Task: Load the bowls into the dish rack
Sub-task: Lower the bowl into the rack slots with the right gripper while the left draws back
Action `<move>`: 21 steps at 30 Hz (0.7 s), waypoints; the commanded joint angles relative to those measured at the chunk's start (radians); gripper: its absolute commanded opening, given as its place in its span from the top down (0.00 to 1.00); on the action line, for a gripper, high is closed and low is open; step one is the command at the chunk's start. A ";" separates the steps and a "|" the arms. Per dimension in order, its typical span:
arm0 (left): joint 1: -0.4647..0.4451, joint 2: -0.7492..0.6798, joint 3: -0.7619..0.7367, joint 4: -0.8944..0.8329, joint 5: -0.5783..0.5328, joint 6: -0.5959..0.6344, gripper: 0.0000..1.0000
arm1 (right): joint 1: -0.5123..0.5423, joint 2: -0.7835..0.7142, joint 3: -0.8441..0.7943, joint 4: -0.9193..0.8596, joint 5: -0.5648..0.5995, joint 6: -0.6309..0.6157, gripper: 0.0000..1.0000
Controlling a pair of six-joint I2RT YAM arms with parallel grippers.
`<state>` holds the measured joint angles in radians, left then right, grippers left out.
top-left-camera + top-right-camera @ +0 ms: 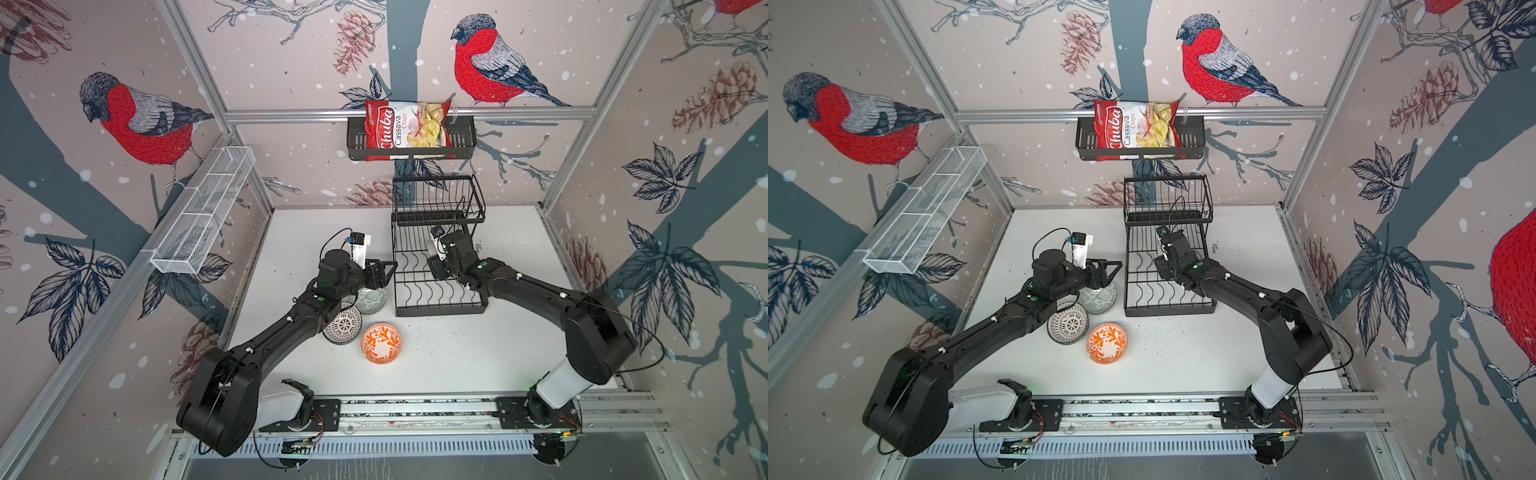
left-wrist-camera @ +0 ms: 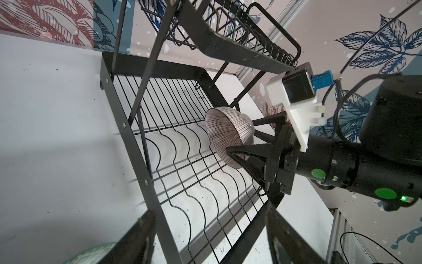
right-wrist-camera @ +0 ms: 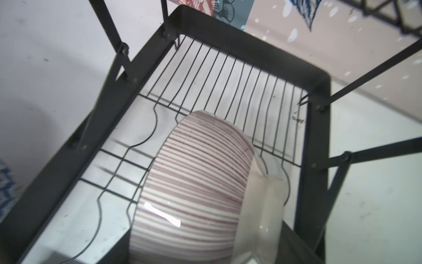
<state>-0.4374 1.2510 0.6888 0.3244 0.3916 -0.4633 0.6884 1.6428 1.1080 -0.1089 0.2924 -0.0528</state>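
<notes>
My right gripper (image 1: 434, 253) is shut on a pink-lined bowl (image 3: 196, 182), held on edge just above the wavy wires of the dish rack's (image 1: 440, 311) lower tier. In the left wrist view, the same bowl (image 2: 226, 132) shows between the right fingers (image 2: 237, 153). My left gripper (image 1: 385, 271) hovers open and empty by the rack's left edge, over a grey-green bowl (image 1: 372, 300). A black-white dotted bowl (image 1: 343, 328) and an orange floral bowl (image 1: 381, 343) sit on the table in front of it.
The rack's upper basket tier (image 1: 438, 199) overhangs the back of the lower tier. A black slotted shelf (image 1: 465, 143) on the back wall holds a chips bag (image 1: 405, 124). A white mesh basket (image 1: 203, 212) hangs on the left wall.
</notes>
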 commanded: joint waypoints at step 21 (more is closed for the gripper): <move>0.001 -0.039 -0.046 0.046 -0.030 0.005 0.25 | 0.076 0.252 0.074 0.244 0.536 -0.405 0.44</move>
<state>-0.4362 1.2152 0.6472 0.3313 0.3637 -0.4644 0.7628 1.8774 1.1641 0.0521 0.7475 -0.3927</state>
